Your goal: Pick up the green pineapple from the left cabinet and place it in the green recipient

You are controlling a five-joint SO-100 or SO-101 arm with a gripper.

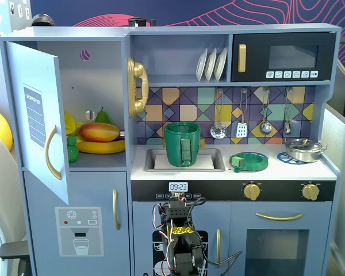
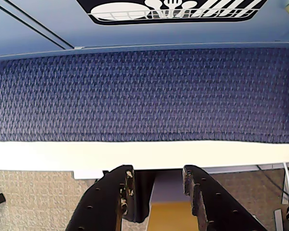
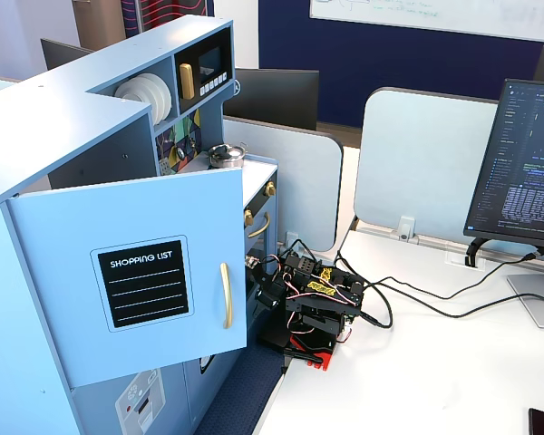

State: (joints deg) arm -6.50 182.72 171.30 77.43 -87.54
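Observation:
The green pineapple (image 1: pixel 73 148) is small, dark green and knobbly. It stands at the front left of the shelf in the left cabinet (image 1: pixel 98 103), whose door (image 1: pixel 37 121) is swung open. The door also shows in a fixed view (image 3: pixel 136 272). The green recipient (image 1: pixel 182 144) stands upright in the sink, strap handle facing the camera. My arm (image 1: pixel 180 238) is folded low in front of the kitchen, far below both, and shows in a fixed view (image 3: pixel 313 304). In the wrist view my gripper (image 2: pixel 157 175) is open and empty, pointing down at a blue mat (image 2: pixel 144 91).
A mango (image 1: pixel 99 132), a banana (image 1: pixel 100 147) and a pear (image 1: pixel 102 117) share the shelf with the pineapple. A low green dish (image 1: pixel 249 161) and a metal pot (image 1: pixel 303 149) sit on the counter. A monitor (image 3: pixel 526 172) and cables (image 3: pixel 417 294) are on the white table.

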